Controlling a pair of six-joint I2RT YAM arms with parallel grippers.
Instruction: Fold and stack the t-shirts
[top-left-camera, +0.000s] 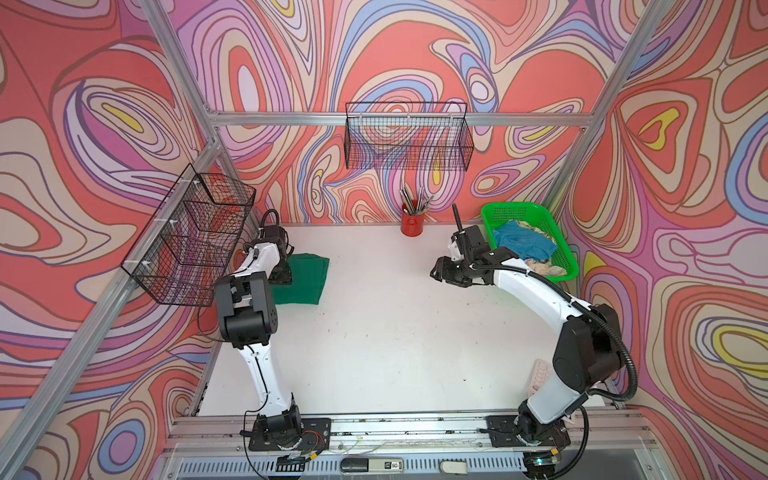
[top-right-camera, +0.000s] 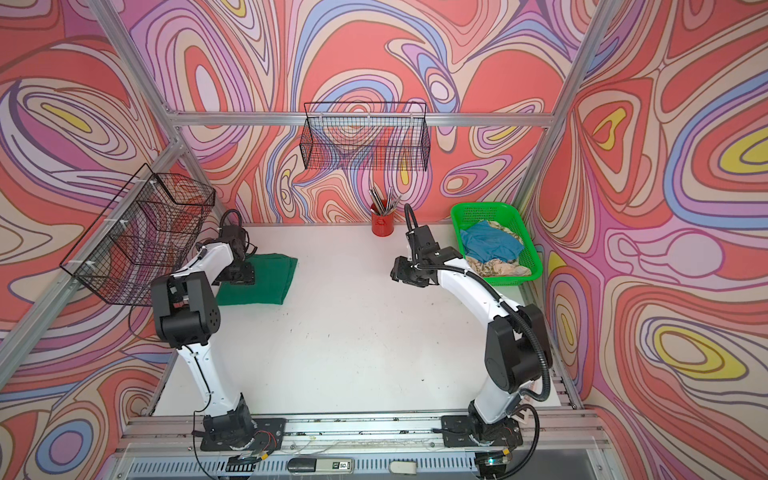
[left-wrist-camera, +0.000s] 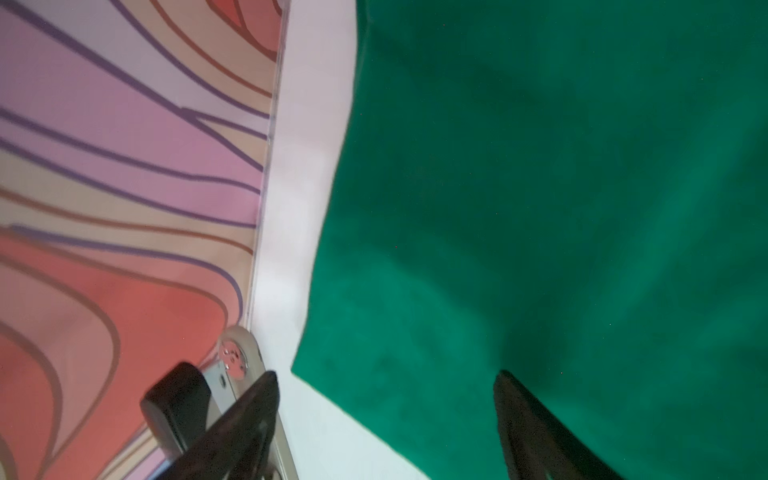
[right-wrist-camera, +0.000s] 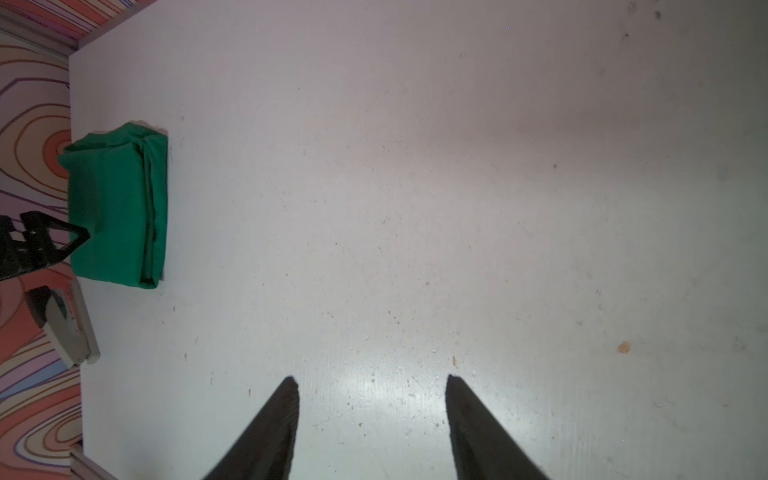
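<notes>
- Bright green basket (top-left-camera: 511, 214), desk's (top-left-camera: 395, 332) far right corner, holds crumpled light blue tee (top-left-camera: 525, 245) and cream patterned tee (top-left-camera: 548, 270).
- Dark green tee (top-left-camera: 305, 282) lies folded, far left.
- Left fingers (left-wrist-camera: 532, 424) released, spread over its edge.
- Right fingers (right-wrist-camera: 478, 424) released, grasping nothing, above desk.

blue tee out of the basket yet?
No, the light blue t-shirt lies crumpled inside the green basket, together with the cream patterned one.
</notes>
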